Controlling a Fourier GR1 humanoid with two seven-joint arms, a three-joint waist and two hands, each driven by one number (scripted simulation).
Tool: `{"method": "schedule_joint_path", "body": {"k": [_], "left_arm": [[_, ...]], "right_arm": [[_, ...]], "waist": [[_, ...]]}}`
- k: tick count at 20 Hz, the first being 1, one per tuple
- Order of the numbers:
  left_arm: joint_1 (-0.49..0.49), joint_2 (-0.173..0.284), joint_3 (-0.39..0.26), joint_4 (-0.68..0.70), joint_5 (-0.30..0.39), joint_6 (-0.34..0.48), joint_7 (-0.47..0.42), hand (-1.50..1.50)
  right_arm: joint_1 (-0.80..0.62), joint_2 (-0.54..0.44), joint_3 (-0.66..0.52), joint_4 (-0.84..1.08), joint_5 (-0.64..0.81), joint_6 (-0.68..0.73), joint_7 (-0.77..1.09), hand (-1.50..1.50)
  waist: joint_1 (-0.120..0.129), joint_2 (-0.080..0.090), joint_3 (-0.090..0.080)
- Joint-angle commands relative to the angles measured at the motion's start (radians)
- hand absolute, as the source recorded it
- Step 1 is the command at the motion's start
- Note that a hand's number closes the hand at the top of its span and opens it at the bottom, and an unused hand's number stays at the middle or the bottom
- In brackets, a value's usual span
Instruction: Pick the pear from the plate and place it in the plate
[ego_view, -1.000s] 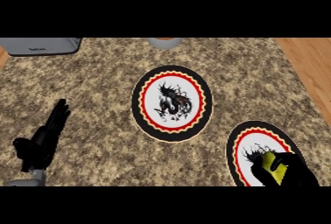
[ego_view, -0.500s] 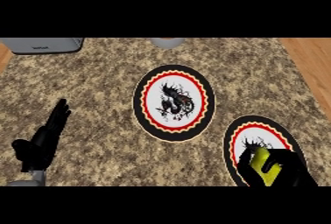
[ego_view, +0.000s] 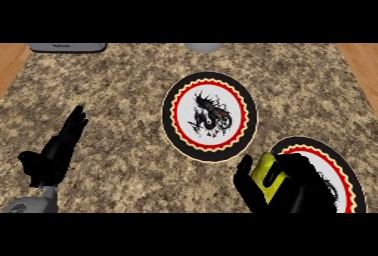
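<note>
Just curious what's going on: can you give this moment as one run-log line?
right hand: fingers curled round pear, over near plate | left hand: open, resting | centre plate: no pear

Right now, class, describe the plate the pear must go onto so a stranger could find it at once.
Start with the speckled stone counter and look at its middle. There lies a round plate with a black rim, a red wavy ring and a dark dragon-like figure on white. Unlike the matching plate at the lower right, which the right hand holding the pear partly covers, this one lies uncovered.
</note>
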Motion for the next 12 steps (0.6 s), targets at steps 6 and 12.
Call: {"method": "schedule_joint_path", "body": {"k": [6,12], "left_arm": [[-0.025,-0.043,-0.034,0.031,-0.034,0.003,-0.042,0.0],[-0.048,-0.045,-0.024,0.031,-0.021,-0.002,-0.007,0.0]], "right_arm": [[-0.38,0.021,-0.066,0.283,-0.173,0.091,0.275,1.5],[-0.547,0.021,-0.168,0.522,-0.279,0.004,0.25,1.5]], "waist": [[0.039,0.012,0.005],[0.05,0.015,0.006]]}}
